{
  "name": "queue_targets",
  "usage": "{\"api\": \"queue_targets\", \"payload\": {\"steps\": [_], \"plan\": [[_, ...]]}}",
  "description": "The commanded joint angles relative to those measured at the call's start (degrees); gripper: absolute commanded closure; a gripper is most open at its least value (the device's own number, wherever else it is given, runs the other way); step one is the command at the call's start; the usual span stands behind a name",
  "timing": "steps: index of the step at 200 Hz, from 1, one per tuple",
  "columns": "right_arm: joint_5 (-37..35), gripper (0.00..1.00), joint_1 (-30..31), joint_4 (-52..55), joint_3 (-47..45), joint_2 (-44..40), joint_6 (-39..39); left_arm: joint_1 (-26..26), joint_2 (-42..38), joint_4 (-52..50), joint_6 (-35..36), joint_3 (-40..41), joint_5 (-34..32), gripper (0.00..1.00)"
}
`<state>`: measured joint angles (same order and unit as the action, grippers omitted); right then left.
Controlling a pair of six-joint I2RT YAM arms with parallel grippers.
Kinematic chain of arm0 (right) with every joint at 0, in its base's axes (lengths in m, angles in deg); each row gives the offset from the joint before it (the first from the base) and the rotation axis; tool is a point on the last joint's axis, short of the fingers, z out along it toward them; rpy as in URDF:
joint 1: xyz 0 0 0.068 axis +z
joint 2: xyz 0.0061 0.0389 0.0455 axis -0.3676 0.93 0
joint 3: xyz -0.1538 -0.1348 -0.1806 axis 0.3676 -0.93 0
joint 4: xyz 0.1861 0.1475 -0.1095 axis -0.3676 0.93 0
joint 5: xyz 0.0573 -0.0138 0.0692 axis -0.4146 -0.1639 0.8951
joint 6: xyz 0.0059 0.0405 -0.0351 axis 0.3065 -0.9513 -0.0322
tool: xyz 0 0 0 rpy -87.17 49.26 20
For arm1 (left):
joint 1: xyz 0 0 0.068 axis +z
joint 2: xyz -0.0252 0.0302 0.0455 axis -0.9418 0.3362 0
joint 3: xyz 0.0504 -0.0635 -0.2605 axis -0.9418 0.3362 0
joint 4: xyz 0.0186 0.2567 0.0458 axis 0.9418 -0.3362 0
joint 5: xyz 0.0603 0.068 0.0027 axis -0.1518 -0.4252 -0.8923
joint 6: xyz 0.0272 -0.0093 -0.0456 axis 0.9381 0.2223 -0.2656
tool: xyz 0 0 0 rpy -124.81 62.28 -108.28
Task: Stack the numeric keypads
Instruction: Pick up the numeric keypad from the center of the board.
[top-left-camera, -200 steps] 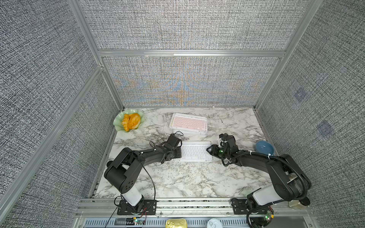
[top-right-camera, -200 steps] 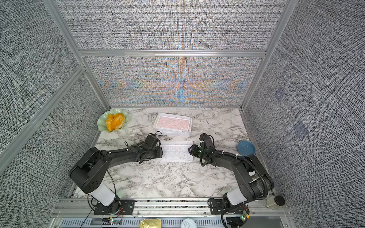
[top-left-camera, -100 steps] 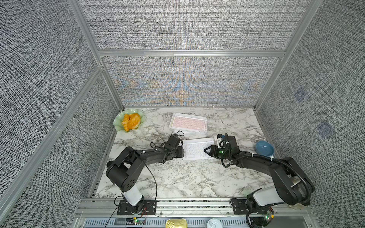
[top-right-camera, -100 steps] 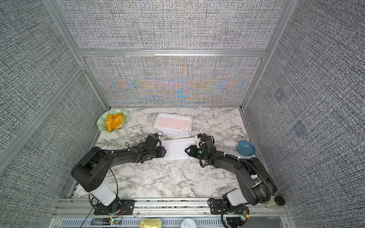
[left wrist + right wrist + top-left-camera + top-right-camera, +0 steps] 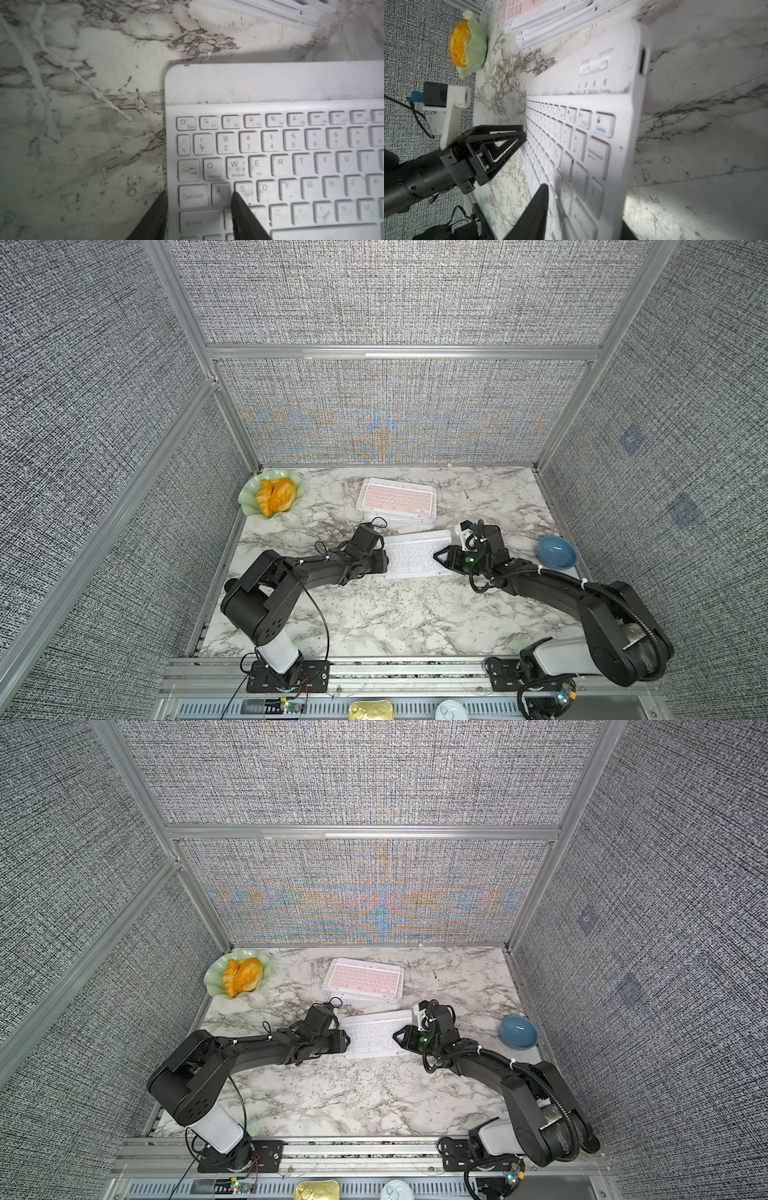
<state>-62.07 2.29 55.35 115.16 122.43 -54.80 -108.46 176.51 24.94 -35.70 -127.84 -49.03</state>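
Nearest me runs the white, grey-veined marble surface (image 5: pixel 374 614), and just past its open front stretch the thin rectangular all-white keypad (image 5: pixel 415 553) hangs between the two arms. A second ago it lay flat and square to the front edge. Now its right end has swung a little toward the back, and the dark shadow under its far edge in the left wrist view makes me judge it is off the surface, so the carry has begun. The left gripper (image 5: pixel 385 562) has its jaws narrow, pinched on the keypad's left end: one finger (image 5: pixel 243 214) lies over the keys, and its partner is cut off by the edge, as if beneath. The right gripper (image 5: pixel 438 558) has drawn its jaws in over that second; they bracket the right end, but I cannot tell whether they have bitten yet. Off to the right sits a small glossy blue bowl (image 5: pixel 557 553). Just beyond the held keypad waits the stack of keypads (image 5: pixel 397 501), white-framed slabs topped by a pastel-pink-keyed one. At the far left stands a pale green scalloped dish (image 5: pixel 248 506) holding an orange pastry (image 5: pixel 276 495).
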Motion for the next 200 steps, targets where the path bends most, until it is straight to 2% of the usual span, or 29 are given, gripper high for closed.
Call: {"api": "queue_targets", "payload": {"steps": [1,32,92,138,164,200], "plan": [[0.4,0.71,-0.2,-0.6,-0.4,-0.7,-0.4,0.0,0.1,-8.2,-0.9,-0.1,0.5,0.50],[2.4,1.00,-1.2,-0.6,-1.6,-1.9,-2.2,-0.1,-1.6,-7.9,-1.6,-0.2,-0.8,0.50],[4.2,1.00,-1.7,3.1,0.9,-7.8,-3.0,0.5,-12.7,-11.9,-1.8,-1.1,-3.1,0.49],[2.9,1.00,-1.7,6.2,5.2,-12.5,-2.3,0.9,-19.0,-20.2,-1.7,-2.9,-8.3,0.48],[2.6,1.00,-2.0,4.2,8.9,-11.0,-2.3,1.1,-20.6,-21.2,-2.1,-2.5,-9.2,0.48],[4.6,1.00,-2.0,-0.5,15.8,-4.3,-3.1,1.2,-21.7,-21.4,-2.1,-2.7,-9.6,0.47]]}}
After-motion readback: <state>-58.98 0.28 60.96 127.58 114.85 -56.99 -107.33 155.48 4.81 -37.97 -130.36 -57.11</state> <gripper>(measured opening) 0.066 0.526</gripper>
